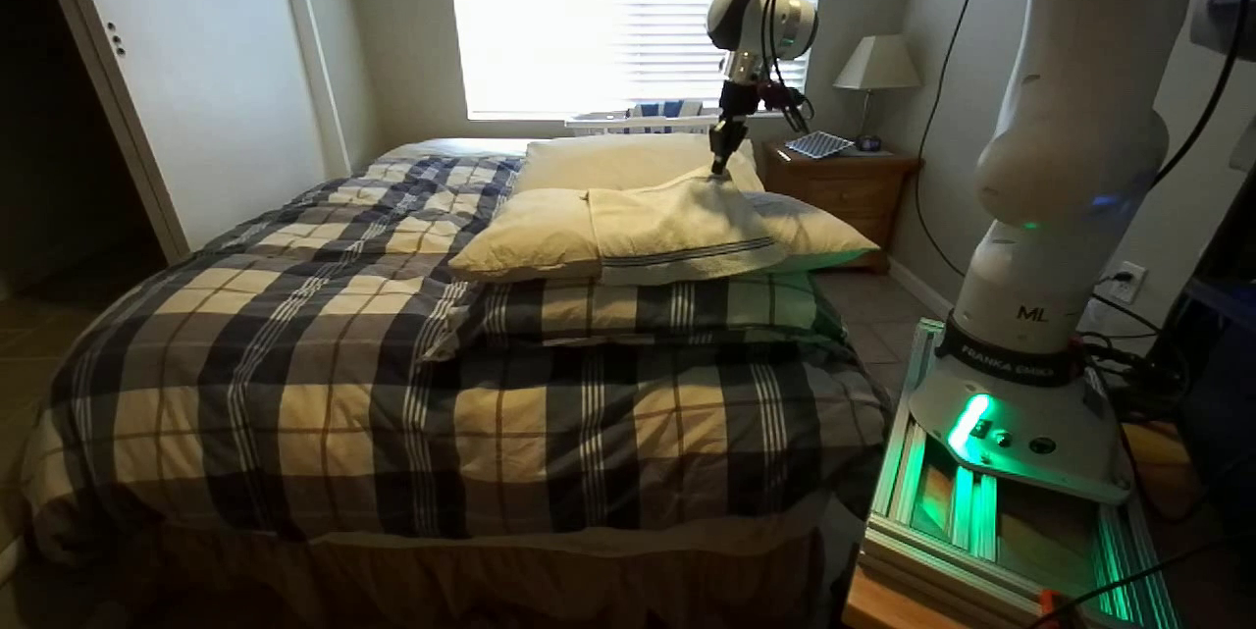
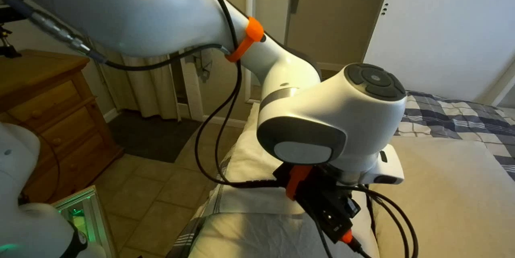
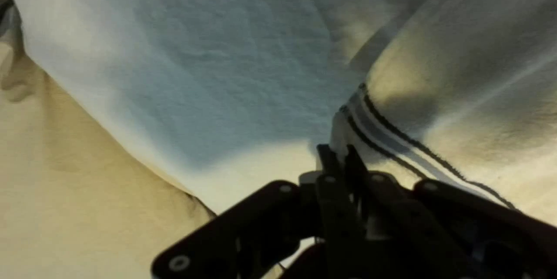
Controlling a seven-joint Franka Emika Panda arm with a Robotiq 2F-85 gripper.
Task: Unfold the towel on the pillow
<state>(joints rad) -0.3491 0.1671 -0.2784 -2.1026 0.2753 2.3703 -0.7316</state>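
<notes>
The towel [image 1: 677, 227] is a cream cloth with dark stripes near its front edge. It lies across the middle of the puffy cream pillow [image 1: 535, 235], its back right part raised to a peak at my gripper [image 1: 720, 168]. In the wrist view the fingertips [image 3: 337, 150] are nearly together with a fold of towel [image 3: 243, 74] pinched between them, beside the striped band. In an exterior view the towel [image 2: 257, 201] and pillow [image 2: 251, 149] show partly behind the arm; the fingers are hidden there.
Another cream pillow [image 1: 628, 158] lies behind, also seen in an exterior view [image 2: 446, 193]. A plaid bedspread [image 1: 343, 393] covers the bed. A nightstand [image 1: 844, 187] with a lamp [image 1: 876, 65] and a white laundry basket [image 1: 638, 126] stand beyond.
</notes>
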